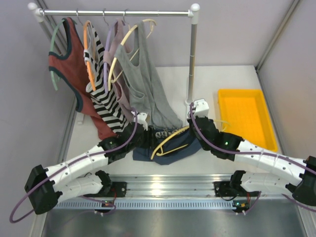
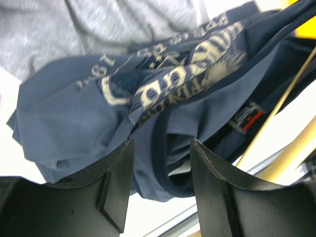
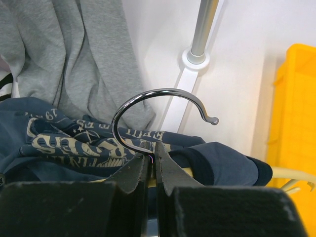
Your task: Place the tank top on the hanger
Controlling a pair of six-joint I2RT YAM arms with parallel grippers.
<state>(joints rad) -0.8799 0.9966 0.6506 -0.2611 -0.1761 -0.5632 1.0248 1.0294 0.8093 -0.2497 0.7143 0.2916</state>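
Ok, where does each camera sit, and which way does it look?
Top camera: above and behind the robot, looking down at the clothes rack and blue tank top; left arm and right arm at the bottom.
Left wrist camera: on the left arm, looking past its open left fingers at the tank top's print.
Right wrist camera: on the right arm, looking past its right fingers, shut on the hook of the hanger, toward the foot of the rack post.
Shared: both wrist views show the tank top and grey top.

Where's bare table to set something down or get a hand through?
Bare: table strip between rack post and yellow tray, plus behind the tray. Crowded: centre front around tank top and hanger, under the hung tops.
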